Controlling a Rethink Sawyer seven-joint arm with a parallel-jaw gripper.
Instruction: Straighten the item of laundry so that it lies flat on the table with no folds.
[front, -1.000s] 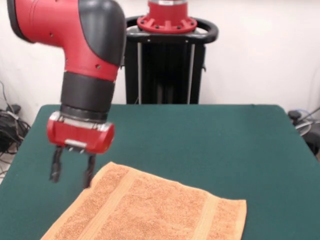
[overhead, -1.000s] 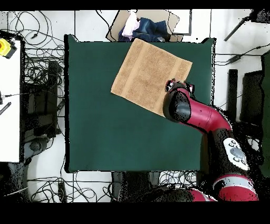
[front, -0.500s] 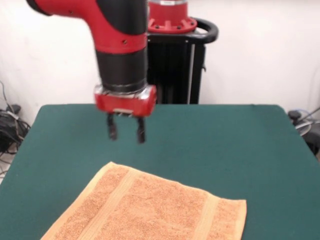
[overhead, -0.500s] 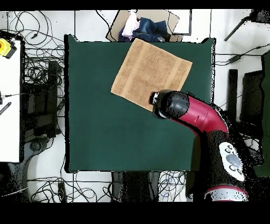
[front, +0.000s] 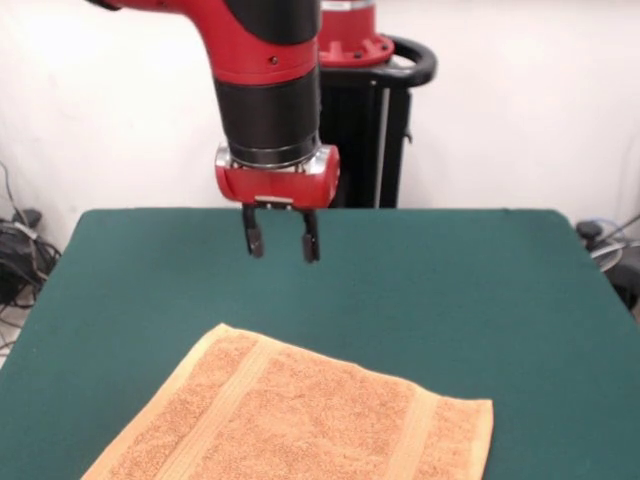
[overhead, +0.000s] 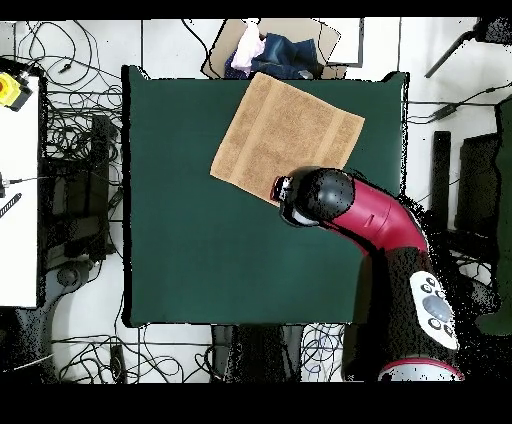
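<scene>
On the green table (front: 450, 290), an orange-tan towel (front: 300, 420) lies spread out, set at an angle near one long edge, apparently flat with no folds showing, though the front view cuts off its near part. Straightening looks essentially done, with little or nothing left to smooth. Above the towel near its edge, a red arm's gripper (front: 281, 243) hangs clear, fingers apart and holding nothing. Beyond the table edge sits a cardboard box (overhead: 320, 40) with bunched blue and pale cloth (overhead: 265, 47) inside.
</scene>
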